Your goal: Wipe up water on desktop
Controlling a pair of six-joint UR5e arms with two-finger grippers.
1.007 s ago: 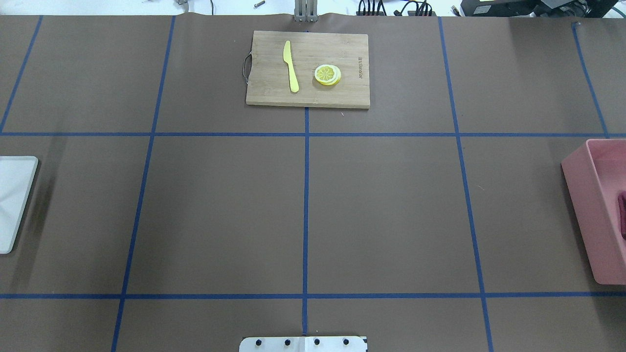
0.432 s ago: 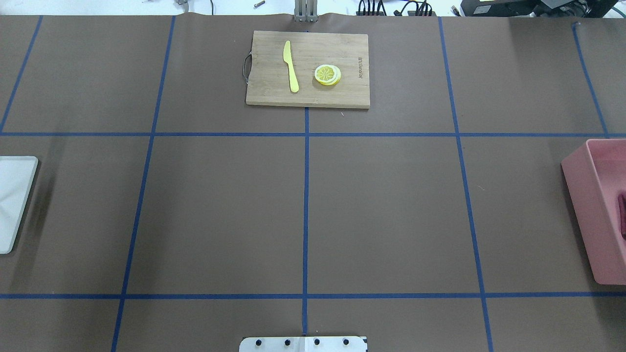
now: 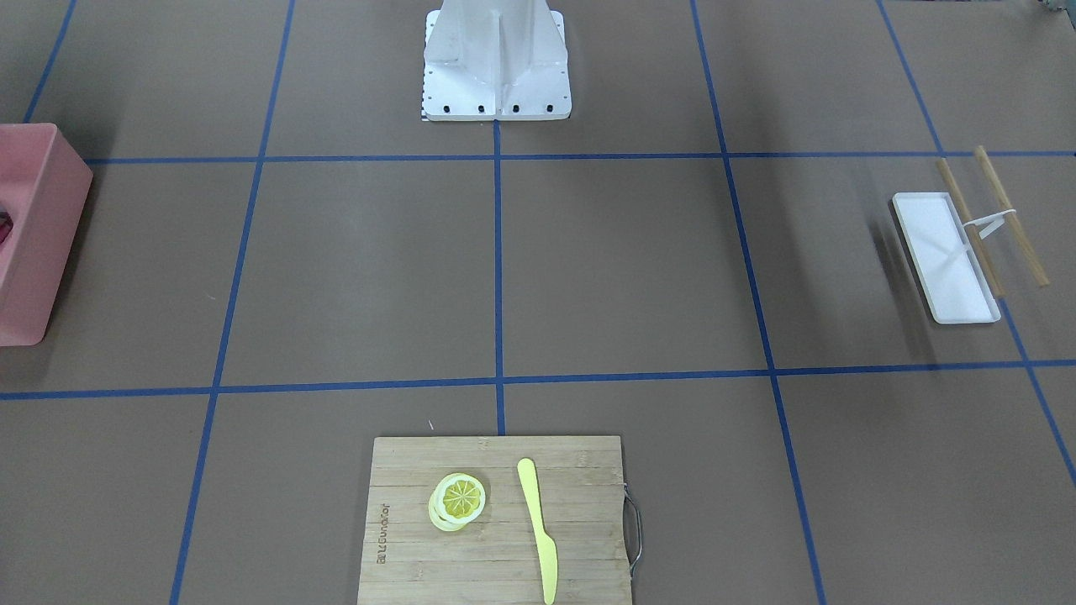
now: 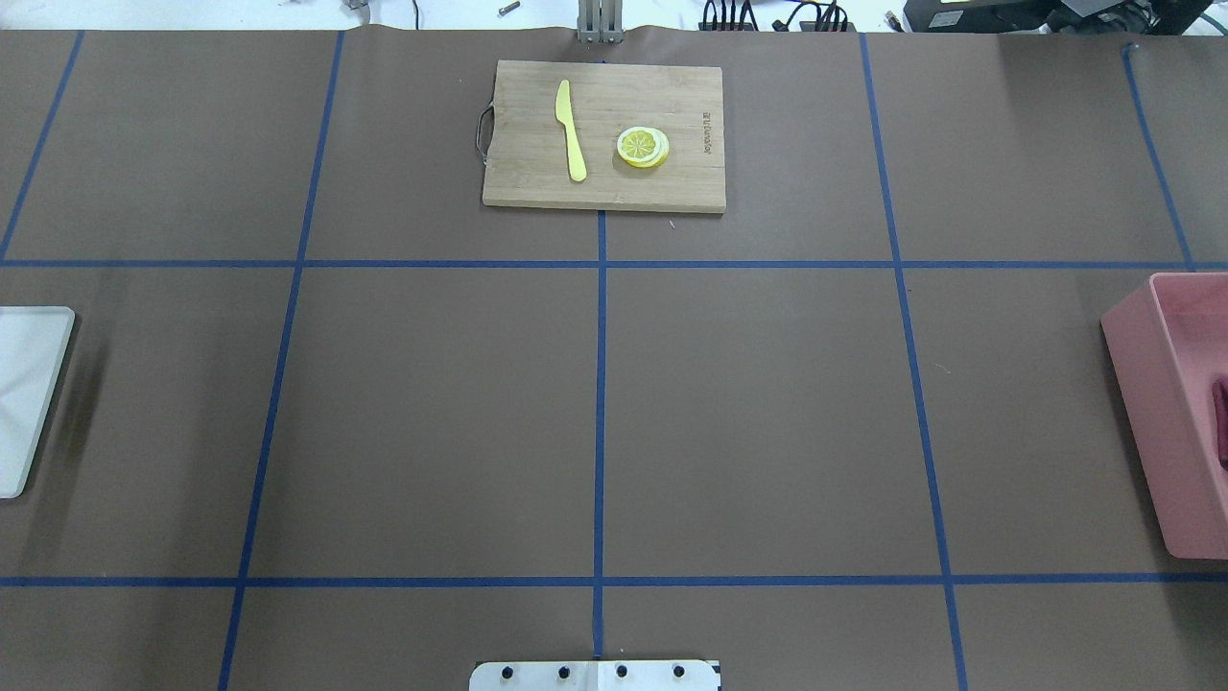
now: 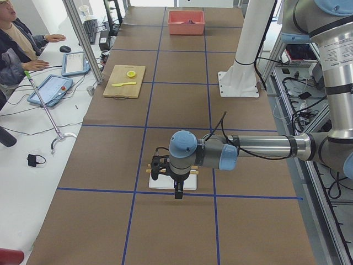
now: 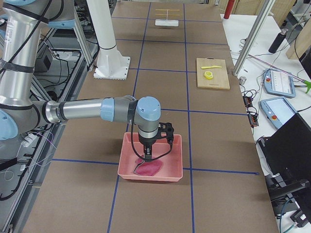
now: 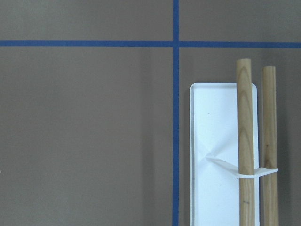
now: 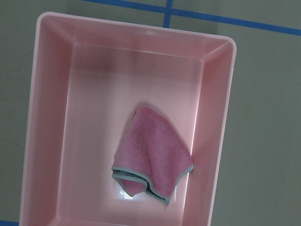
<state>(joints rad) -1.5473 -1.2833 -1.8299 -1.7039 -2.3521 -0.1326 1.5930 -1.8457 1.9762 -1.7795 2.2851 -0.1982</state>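
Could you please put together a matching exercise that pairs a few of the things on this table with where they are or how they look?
Things:
1. pink cloth
2. yellow knife
3. wooden sticks
4. desktop

Places or looks:
A. lying along the white tray
B. crumpled inside the pink bin
C. on the bamboo cutting board
D. brown, crossed by blue tape lines

Pairs: 1-B, 2-C, 3-A, 4-D
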